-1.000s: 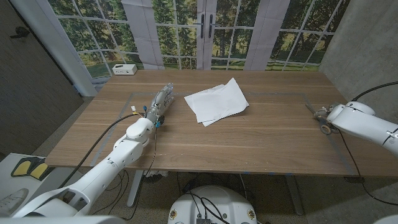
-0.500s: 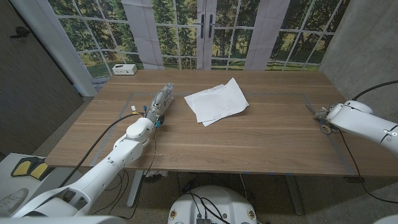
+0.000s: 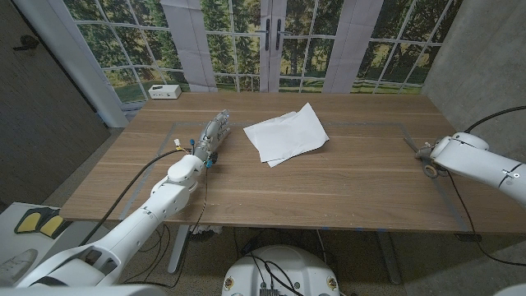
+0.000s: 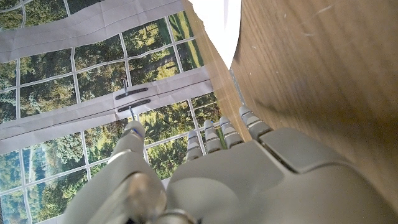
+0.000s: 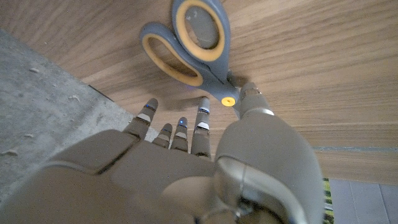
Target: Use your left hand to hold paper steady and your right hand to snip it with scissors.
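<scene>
White paper sheets (image 3: 286,134) lie overlapped at the table's middle, far side; their corner (image 4: 217,25) appears beyond my left fingers. My left hand (image 3: 212,136) stretches along the wood to the left of the paper, apart from it, fingers (image 4: 214,134) straight and holding nothing. Grey scissors (image 5: 193,43) with yellow-lined handle rings lie on the table near its right edge (image 3: 429,169). My right hand (image 5: 186,162) hovers right by them, fingers spread, with the thumb tip (image 5: 250,94) beside the yellow pivot screw. Nothing is in its grasp.
A small white box (image 3: 165,91) stands at the table's far left corner. Thin tape lines (image 3: 362,124) mark a rectangle on the wood. A black cable (image 3: 148,168) runs along my left arm. The table's right edge lies close behind the scissors.
My right arm has edged slightly further in over the scissors. The left hand, the paper and the scissors have stayed put.
</scene>
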Controlling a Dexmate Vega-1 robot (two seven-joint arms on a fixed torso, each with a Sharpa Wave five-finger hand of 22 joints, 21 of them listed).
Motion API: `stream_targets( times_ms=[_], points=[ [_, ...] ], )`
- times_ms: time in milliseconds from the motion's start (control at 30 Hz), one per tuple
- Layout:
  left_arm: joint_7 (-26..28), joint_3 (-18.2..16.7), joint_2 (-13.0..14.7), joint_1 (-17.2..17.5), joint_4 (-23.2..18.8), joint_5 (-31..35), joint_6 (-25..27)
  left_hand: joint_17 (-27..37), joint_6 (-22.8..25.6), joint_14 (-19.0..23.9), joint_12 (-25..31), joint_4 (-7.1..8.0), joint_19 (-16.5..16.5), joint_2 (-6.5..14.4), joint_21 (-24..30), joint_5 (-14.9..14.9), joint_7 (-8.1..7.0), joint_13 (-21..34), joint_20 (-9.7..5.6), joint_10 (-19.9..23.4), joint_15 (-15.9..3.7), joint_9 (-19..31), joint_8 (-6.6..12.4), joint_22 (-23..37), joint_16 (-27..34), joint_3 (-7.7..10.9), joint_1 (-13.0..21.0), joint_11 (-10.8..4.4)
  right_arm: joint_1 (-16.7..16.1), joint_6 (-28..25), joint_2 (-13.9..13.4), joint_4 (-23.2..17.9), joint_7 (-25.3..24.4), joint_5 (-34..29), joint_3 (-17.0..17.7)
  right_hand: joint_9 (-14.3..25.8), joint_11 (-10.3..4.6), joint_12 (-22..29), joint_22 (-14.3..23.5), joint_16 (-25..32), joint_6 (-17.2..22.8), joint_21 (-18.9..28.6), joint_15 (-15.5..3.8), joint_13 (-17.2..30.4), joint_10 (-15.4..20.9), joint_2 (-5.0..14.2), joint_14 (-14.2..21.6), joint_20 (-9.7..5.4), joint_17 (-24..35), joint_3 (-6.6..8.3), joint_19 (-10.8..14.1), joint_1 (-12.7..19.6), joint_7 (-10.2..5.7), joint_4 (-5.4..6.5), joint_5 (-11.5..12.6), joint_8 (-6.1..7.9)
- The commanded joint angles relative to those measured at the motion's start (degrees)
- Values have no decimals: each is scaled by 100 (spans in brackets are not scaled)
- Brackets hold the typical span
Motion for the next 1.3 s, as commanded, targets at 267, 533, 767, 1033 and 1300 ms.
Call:
stream_targets(
  times_ms=[267, 533, 767, 1033, 1300],
  points=[
    [0, 6, -29, -5, 48, -9, -11, 22, 31, 53, 2, 1, 37, -14, 15, -2, 11, 18, -20, 50, -245, 11, 2, 9, 9, -12, 69, -21, 147, -123, 213, 110, -77, -423, -376, 20, -25, 99, 7, 64, 193, 37, -71, 22, 154, 18, 44, -68, 12, 67, 67, 84, 26, -6, 33, 89],
    [10, 1, -16, 14, 24, -11, -3, 22, 27, 52, 0, 2, 36, -13, 14, -2, 11, 19, -21, 49, -245, 11, -1, 9, 7, -14, 69, -18, 167, -227, 302, 120, -150, -662, -569, 46, -86, 156, 4, 101, 381, 73, -139, 17, 313, 1, 145, -99, 0, 103, 177, 164, -1, -36, 46, 164],
    [9, -1, -17, 16, 28, -16, -3, 22, 27, 55, 0, 4, 36, -13, 14, -2, 8, 19, -21, 51, -251, 11, -2, 9, 7, -16, 68, -22, 89, -271, 377, 98, -254, -772, -618, 106, -121, 181, 2, 123, 612, 87, -181, 13, 405, -19, 229, -146, -10, 134, 257, 242, -61, -55, 61, 274],
    [-13, 9, -33, 9, 53, -18, -22, 23, 37, 58, 0, 8, 37, -10, 14, -1, 14, 20, -18, 55, -247, 12, 0, 10, 7, -18, 65, -17, -89, -279, 424, 52, -413, -735, -485, 379, -264, 181, 3, 125, 977, 82, -310, 11, 480, -31, 308, -218, -23, 205, 342, 420, -488, -76, 86, 546],
    [-5, 6, -42, 30, 60, -22, -44, 24, 41, 58, -1, 12, 35, -12, 13, 0, 13, 20, -20, 57, -246, 12, 1, 10, 7, -22, 59, -19, -225, -280, 500, 38, -622, -731, -386, 738, -376, 188, 7, 136, 1313, 84, -427, 19, 618, -41, 384, -343, -26, 344, 415, 819, -524, -154, 129, 920]
  ],
)
